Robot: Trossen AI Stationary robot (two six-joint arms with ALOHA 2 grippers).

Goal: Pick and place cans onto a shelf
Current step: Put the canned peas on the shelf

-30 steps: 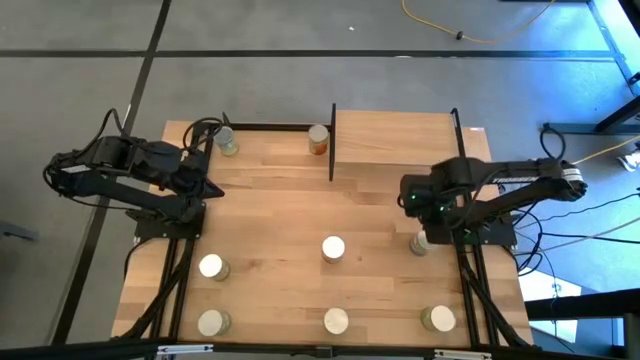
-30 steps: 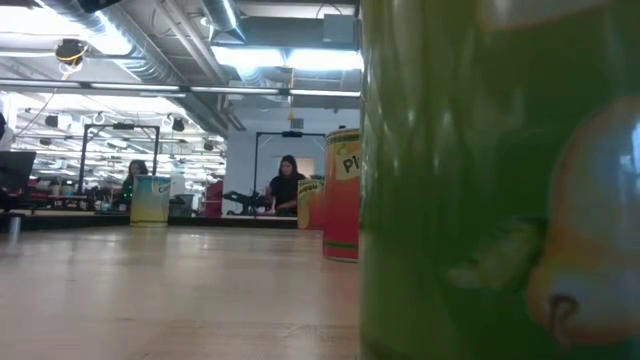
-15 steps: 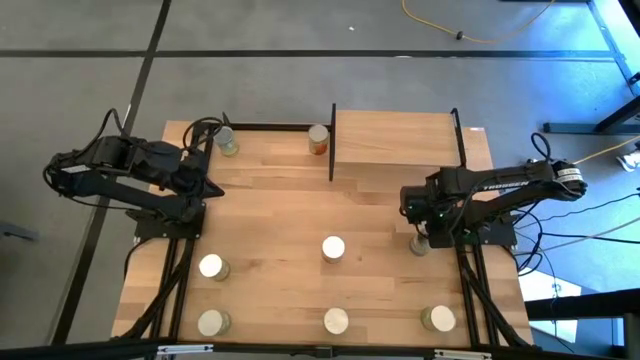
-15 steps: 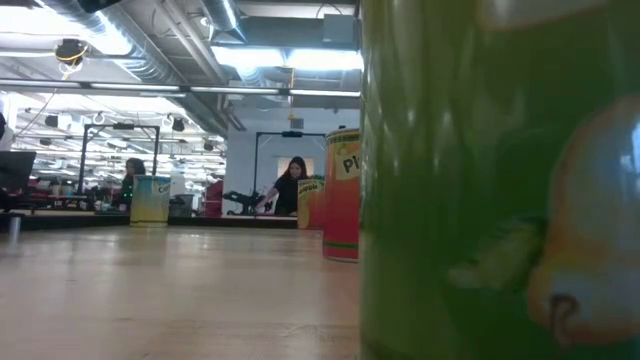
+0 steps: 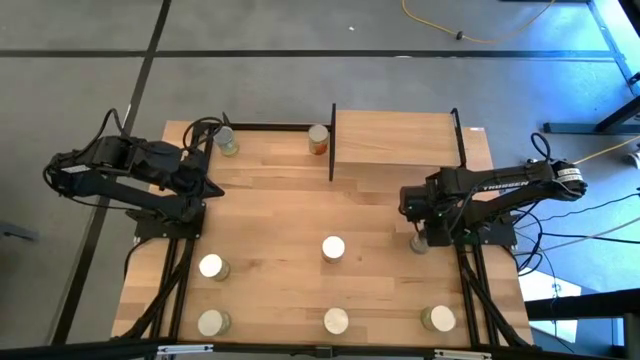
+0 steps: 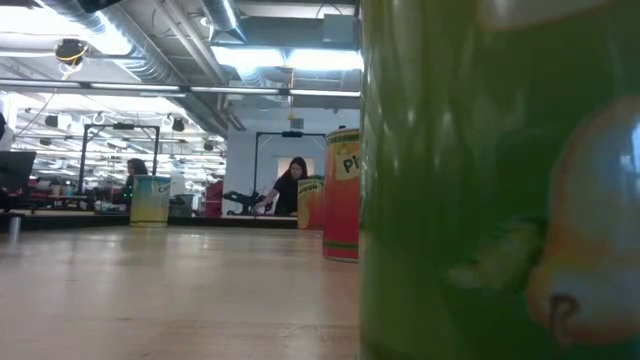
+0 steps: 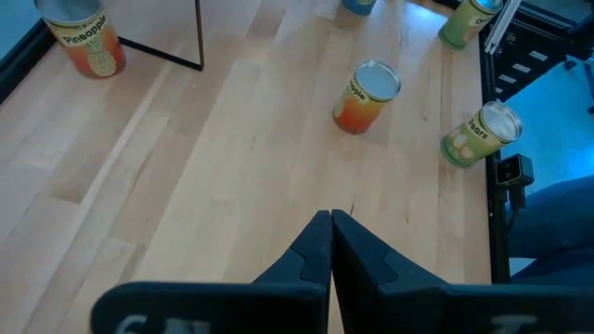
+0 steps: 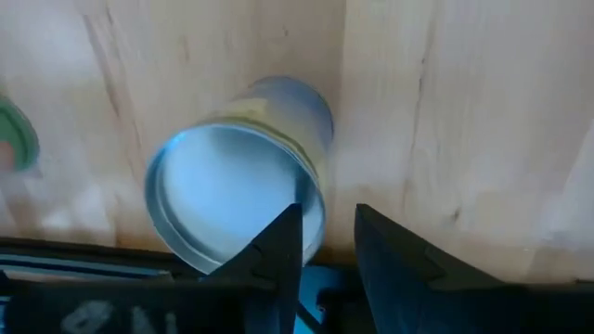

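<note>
Across the lower frame five cans stand loose on the tabletop [image 5: 270, 215]. At right, the open, empty right gripper [image 5: 421, 237] hangs over a can [image 8: 237, 199]. Upper centre, the shelf [image 5: 395, 140] holds nothing; the left gripper [image 7: 330, 243] waits closed.

On my overhead feed the tabletop [image 5: 270, 215] is pale butcher-block wood in lengthwise strips. The shelf [image 5: 395, 138] is the same light wood, edged in thin black frame. Both arms read dark, near black. The can tops show pale and shiny. The can beside the shelf [image 5: 318, 139] carries an orange-red label. On my left wrist feed, one can [image 7: 366, 96] grades yellow to orange-red; another [image 7: 482, 135] is green and yellow. On my low feed, a green label [image 6: 500, 180] fills the foreground.
</note>
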